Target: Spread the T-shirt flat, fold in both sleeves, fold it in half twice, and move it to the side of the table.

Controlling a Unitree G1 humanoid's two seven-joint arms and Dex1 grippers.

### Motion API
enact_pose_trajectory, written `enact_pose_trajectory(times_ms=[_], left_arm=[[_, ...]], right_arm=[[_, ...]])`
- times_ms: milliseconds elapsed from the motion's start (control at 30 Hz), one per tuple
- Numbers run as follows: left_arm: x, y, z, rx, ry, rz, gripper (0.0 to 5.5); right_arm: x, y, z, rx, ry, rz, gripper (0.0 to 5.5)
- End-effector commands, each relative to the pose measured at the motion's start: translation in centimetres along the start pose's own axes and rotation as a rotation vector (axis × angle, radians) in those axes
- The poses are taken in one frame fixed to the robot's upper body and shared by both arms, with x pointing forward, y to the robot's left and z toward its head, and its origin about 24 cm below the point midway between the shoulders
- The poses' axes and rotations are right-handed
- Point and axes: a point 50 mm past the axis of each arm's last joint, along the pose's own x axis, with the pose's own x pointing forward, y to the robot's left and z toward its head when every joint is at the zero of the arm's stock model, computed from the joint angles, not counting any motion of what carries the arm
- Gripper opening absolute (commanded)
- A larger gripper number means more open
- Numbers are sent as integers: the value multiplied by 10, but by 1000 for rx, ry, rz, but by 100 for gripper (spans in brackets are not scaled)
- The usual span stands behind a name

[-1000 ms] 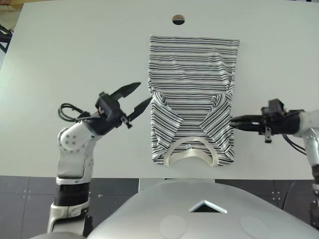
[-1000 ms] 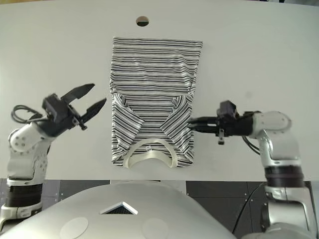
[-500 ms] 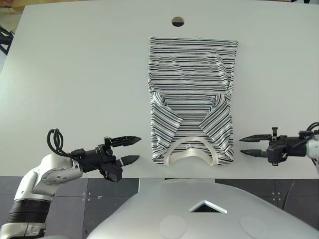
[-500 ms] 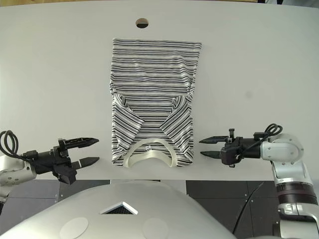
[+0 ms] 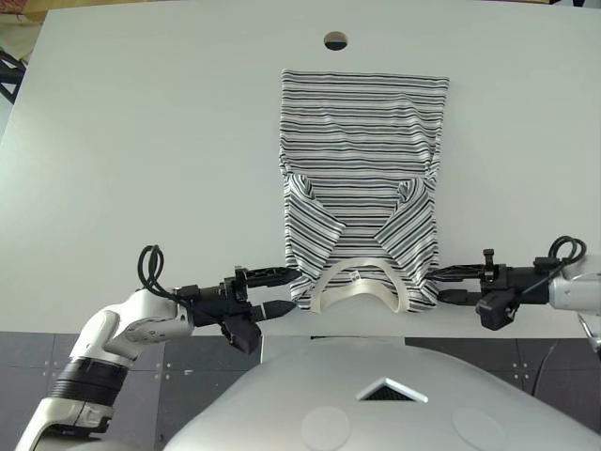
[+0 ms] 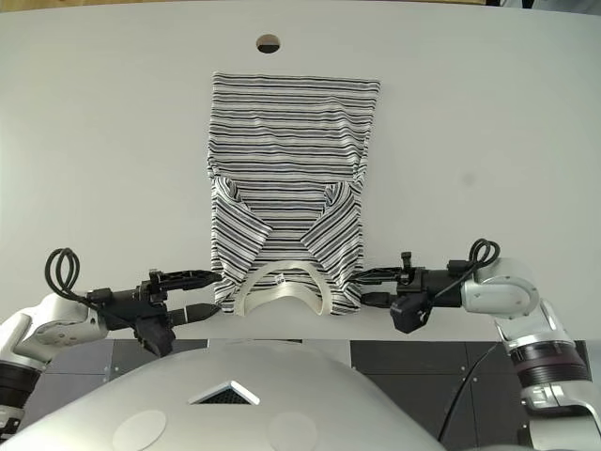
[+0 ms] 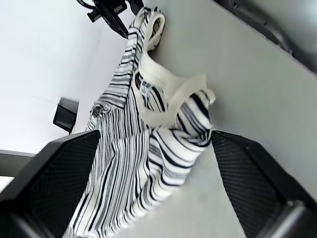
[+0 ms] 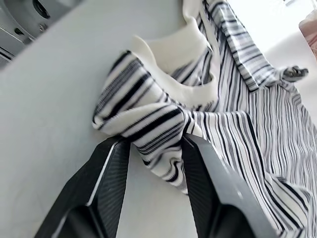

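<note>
The striped T-shirt [image 5: 362, 178] lies flat on the white table [image 5: 141, 141], both sleeves folded in and its white collar [image 5: 362, 282] nearest me. My left gripper [image 5: 289, 289] is open at the near left shoulder corner, which lies between its fingers [image 7: 54, 188] in the left wrist view. My right gripper [image 5: 438, 286] is open at the near right shoulder corner. In the right wrist view the bunched striped corner [image 8: 143, 121] fills the gap between its two fingers [image 8: 101, 183]. Both grippers sit low at the table's near edge.
A round hole [image 5: 335, 39] in the table lies just beyond the shirt's far hem. Bare tabletop stretches wide to the left and right of the shirt. The table's near edge [image 5: 141, 331] runs right under both grippers, with dark floor below.
Both grippers dropped from the shirt's sides to the near edge, then slid inward until each open gripper straddles a shoulder corner. The shirt has not shifted.
</note>
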Motion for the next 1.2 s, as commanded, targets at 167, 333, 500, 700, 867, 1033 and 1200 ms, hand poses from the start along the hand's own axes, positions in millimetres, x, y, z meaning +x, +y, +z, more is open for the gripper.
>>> enact_pose_trajectory(times_ms=[167,333,500,700,867,1033,1200], left_arm=[[6,-42,-7,-95,82,-259,323],[7,-42,-8,-96,86,-262,234],[8,-42,-10,-110,100,-258,158],[10,-42,-11,-117,89,-266,104],[11,-41,-8,-138,71,-265,77],[13,-23,8,-360,-8,-169,36],[-2,13,25,-754,-70,-257,11]], right_arm=[[11,25,-4,91,39,198,121],[11,23,-4,98,42,192,23],[11,22,-4,106,40,186,10],[10,19,-5,109,41,179,10],[11,16,-4,138,19,156,10],[7,1,9,359,-109,65,10],[-15,-30,25,600,-279,46,10]])
